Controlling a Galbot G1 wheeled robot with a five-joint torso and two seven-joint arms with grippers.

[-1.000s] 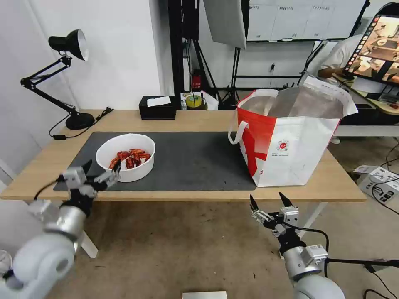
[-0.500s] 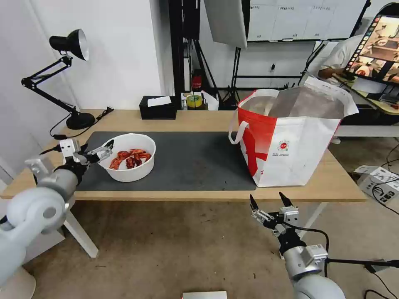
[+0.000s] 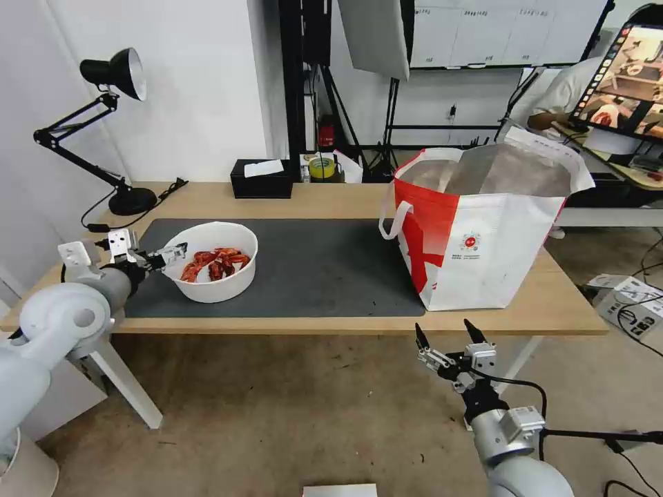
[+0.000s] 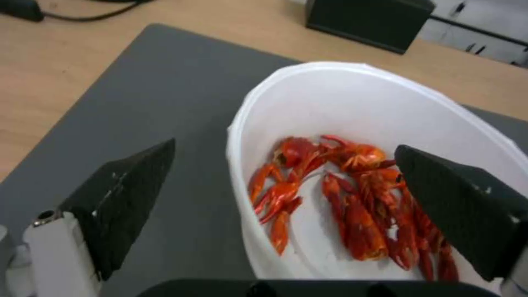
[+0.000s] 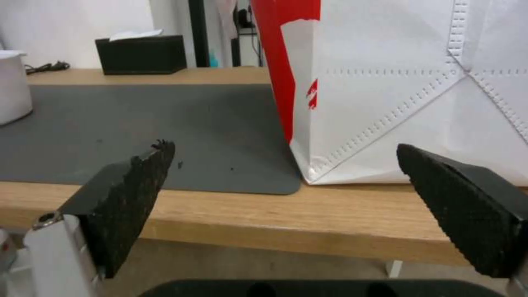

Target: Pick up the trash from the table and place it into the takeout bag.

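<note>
Reaching toward the white bowl of red crayfish shells (image 3: 210, 260) with the left tool (image 3: 160, 257), jaws spread astride its left rim, nothing gripped. Bowl not yet lifted, resting left on the table (image 3: 331, 199); takeout bag (image 3: 483, 228) standing open, right. Right tool (image 3: 447, 336) parked below the near edge, jaws apart, empty.

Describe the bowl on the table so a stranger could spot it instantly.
Start at the light wood table and its dark grey mat. On the mat's left part, far from the takeout bag, sits a white round bowl, with the left gripper open at its rim. It alone holds red crayfish shells.
</note>
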